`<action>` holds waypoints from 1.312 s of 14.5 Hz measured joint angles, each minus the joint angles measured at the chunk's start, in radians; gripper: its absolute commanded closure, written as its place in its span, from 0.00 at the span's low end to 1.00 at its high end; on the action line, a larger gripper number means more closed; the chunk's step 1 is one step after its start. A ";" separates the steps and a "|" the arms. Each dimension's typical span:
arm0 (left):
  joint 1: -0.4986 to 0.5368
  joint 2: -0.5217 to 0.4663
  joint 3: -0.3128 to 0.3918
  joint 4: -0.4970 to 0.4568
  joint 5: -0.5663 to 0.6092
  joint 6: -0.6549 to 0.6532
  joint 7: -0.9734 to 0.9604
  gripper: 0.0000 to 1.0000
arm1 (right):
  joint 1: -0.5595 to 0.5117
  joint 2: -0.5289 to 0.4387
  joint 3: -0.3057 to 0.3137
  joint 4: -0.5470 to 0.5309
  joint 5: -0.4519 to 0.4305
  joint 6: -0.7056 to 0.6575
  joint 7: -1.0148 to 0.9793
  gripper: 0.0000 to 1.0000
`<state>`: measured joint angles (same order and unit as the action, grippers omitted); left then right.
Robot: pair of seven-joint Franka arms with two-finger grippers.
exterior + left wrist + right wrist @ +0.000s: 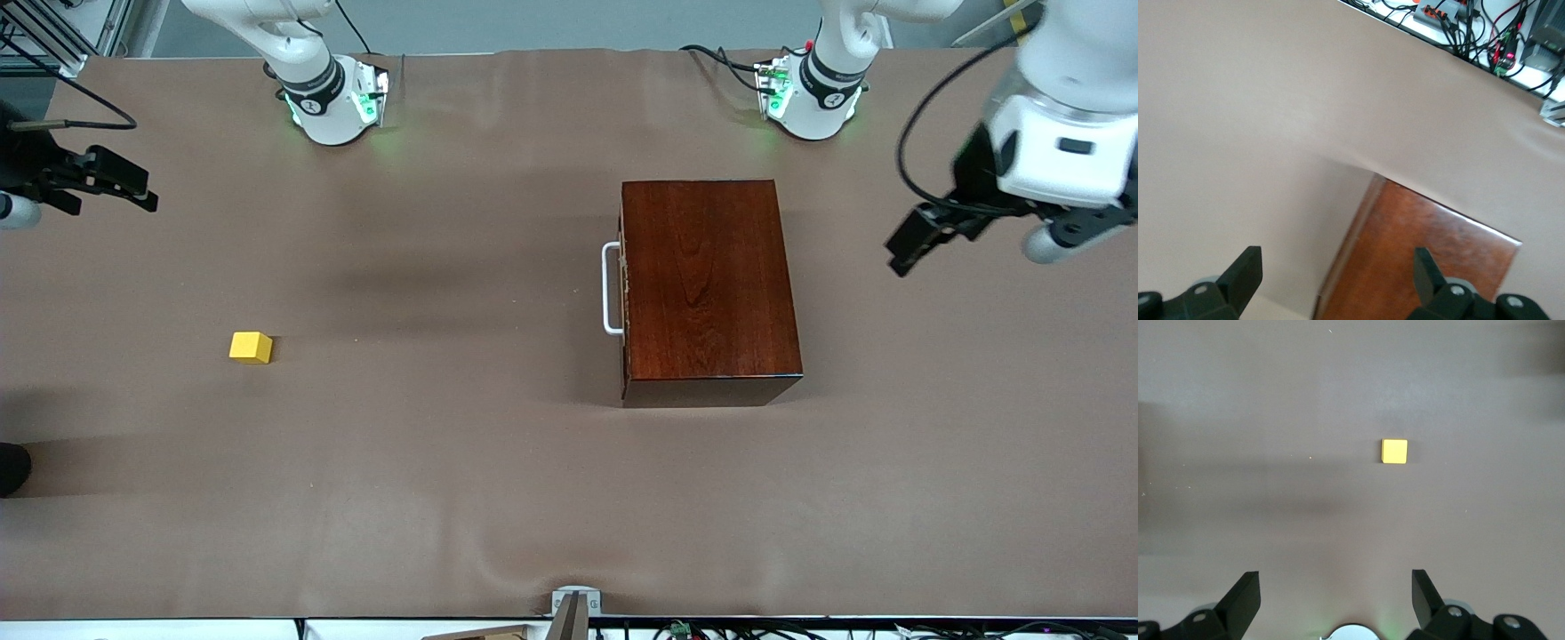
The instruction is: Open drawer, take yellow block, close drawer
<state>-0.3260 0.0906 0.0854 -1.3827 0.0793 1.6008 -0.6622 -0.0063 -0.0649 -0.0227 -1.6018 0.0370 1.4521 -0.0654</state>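
The mahogany box [711, 284] stands on the table toward the left arm's end. Its drawer is shut; only the white bar handle [610, 289] shows, facing the right arm's end, and the pale tray is hidden. The yellow block [251, 347] lies on the bare table toward the right arm's end, outside the box. My left gripper [911, 242] is open and empty, raised beside the box at the left arm's end. In the left wrist view, my left gripper [1336, 267] is over an edge of the box [1425, 260]. My right gripper [133, 191] is open and empty at the right arm's end. In the right wrist view my right gripper [1336, 587] is apart from the block [1395, 451].
The two arm bases [333, 98] [813, 93] stand along the table's edge farthest from the front camera. A small metal bracket [575, 604] sits at the nearest edge. Cables and electronics [1458, 20] lie just off that edge. A dark object [11, 467] shows at the right arm's end.
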 measured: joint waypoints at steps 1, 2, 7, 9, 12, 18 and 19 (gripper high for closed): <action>0.019 0.000 0.000 -0.001 -0.001 0.000 0.034 0.00 | 0.000 0.000 -0.005 0.000 0.001 0.003 -0.012 0.00; 0.031 0.000 0.000 -0.001 -0.001 0.000 0.062 0.00 | 0.000 0.000 -0.007 0.000 0.001 0.004 -0.019 0.00; 0.085 0.000 0.000 -0.001 -0.001 -0.002 0.241 0.00 | 0.001 0.000 -0.013 0.000 0.001 0.002 -0.024 0.00; 0.104 -0.001 0.000 -0.001 -0.002 -0.008 0.290 0.00 | 0.002 0.000 -0.015 0.000 0.001 0.002 -0.025 0.00; 0.111 -0.004 -0.006 -0.001 -0.003 -0.048 0.361 0.00 | 0.025 0.000 -0.048 0.000 0.001 0.002 -0.027 0.00; 0.323 -0.027 -0.228 -0.048 -0.014 -0.077 0.439 0.00 | 0.033 0.000 -0.062 0.000 0.001 0.001 -0.027 0.00; 0.339 -0.038 -0.249 -0.072 -0.014 -0.076 0.442 0.00 | 0.033 0.000 -0.063 0.000 0.001 0.001 -0.027 0.00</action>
<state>0.0128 0.0530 -0.1636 -1.4546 0.0648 1.5246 -0.2203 0.0267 -0.0649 -0.0854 -1.6018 0.0383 1.4531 -0.0924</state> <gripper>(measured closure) 0.000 0.000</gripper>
